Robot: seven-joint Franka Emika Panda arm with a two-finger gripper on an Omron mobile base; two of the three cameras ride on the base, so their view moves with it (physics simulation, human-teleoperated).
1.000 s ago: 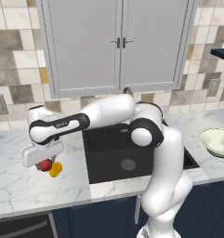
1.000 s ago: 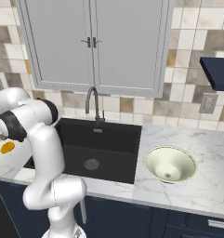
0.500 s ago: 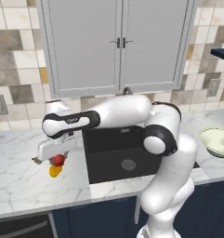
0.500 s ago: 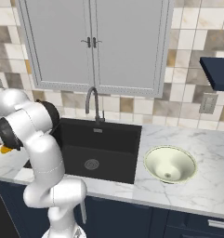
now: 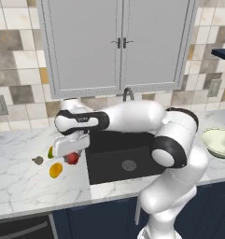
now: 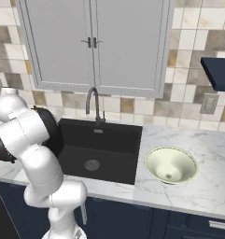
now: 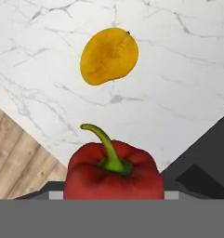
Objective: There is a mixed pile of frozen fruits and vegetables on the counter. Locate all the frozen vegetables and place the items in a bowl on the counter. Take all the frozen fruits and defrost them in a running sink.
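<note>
Holding the glossy red pepper (image 7: 112,172) between its fingers, tool (image 5: 71,148) hung over the veined marble surface (image 5: 20,172), left of the black sink (image 5: 121,158). Best carried level and high across the basin toward the shallow pale bowl (image 5: 219,142), released low. Left behind: smooth oval mango (image 7: 108,56), dull grey-brown lump (image 5: 38,160)

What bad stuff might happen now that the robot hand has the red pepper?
The red bell pepper sits at the gripper, apparently lifted off the counter. It might slip out on the way.

The bowl is on the far side of the black sink, so a drop there could land the pepper in the basin.

A mango lies just below the hand; a low swing could knock it.
</note>
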